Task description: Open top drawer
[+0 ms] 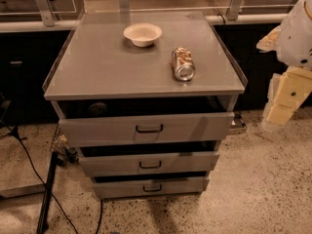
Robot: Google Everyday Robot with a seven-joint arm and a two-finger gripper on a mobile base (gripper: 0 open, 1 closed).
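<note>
The top drawer (pixel 146 129) is the widest grey drawer, just under the cabinet's top plate (pixel 97 67). Its flat front carries a small black loop handle (pixel 149 128) at the centre. The front stands out from under the top plate, with a dark gap above it showing the inside. My gripper (pixel 282 104), with pale yellow finger parts, hangs from the white arm (pixel 298 30) at the right edge of the view. It is off to the right of the cabinet, higher than the drawer and well apart from the handle.
A white bowl (pixel 142 34) and a drinks can (pixel 183 64) lying on its side rest on the cabinet top. Two narrower drawers (pixel 148 164) sit below the top one. A dark round thing (pixel 97 109) shows inside the top drawer. A black stand (pixel 48 189) and cables lie on the floor at left.
</note>
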